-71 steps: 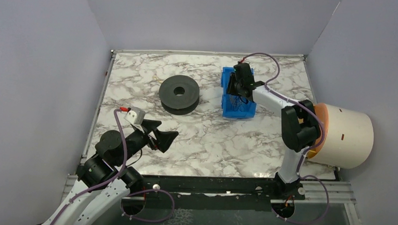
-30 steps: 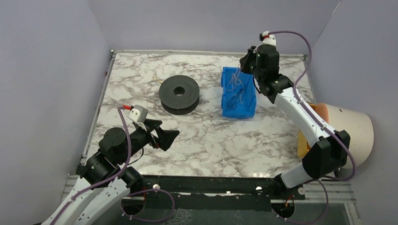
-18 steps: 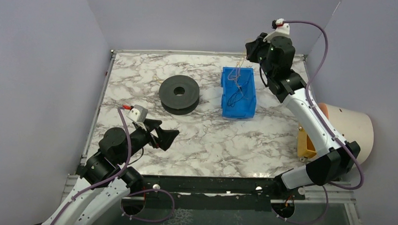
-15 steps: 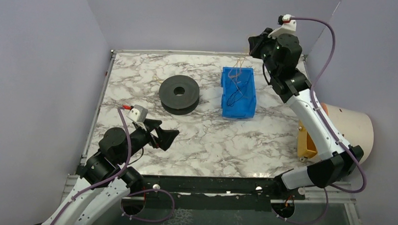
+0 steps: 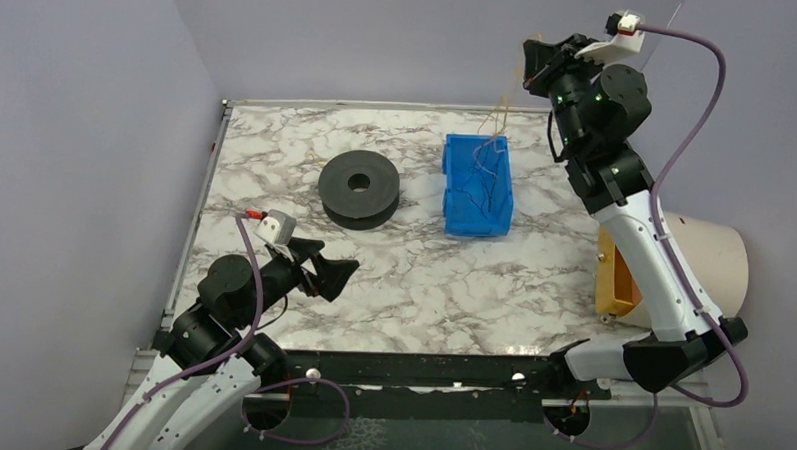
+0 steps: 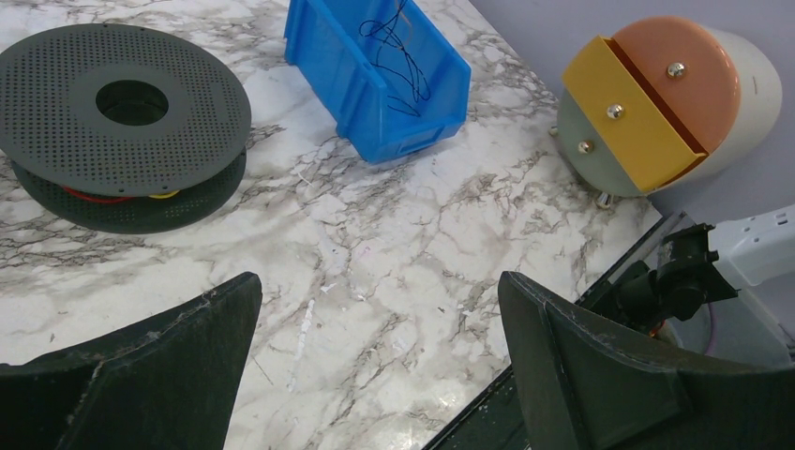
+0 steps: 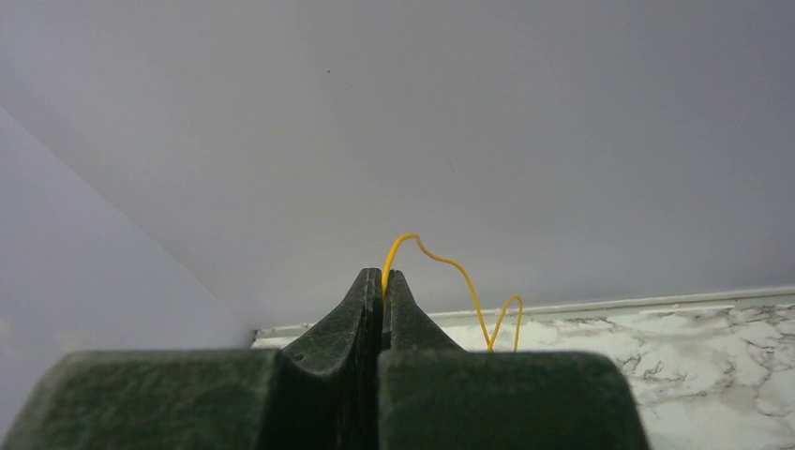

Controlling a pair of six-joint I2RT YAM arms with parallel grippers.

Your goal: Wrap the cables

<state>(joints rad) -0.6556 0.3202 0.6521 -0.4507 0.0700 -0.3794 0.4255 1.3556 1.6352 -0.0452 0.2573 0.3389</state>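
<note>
Marbled white tabletop [image 5: 423, 276], plain lilac walls [image 5: 401, 40] on three sides.

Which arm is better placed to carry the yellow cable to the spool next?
Right: the right tool is shut on the yellow cable, lifted above the blue bin. The left tool is open and empty.

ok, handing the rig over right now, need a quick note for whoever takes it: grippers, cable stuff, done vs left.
Right gripper: shut on a yellow cable, raised high over the table's far edge; the cable hangs down toward the blue bin.
Left gripper: open, empty, hovering over the near-left of the table.
Spool: flat on the table, left of the bin; some red and yellow wire shows between its flanges.
Done: yellow cable picked up. Left: take it to the spool and wrap it, then the black cables in the bin.
</note>
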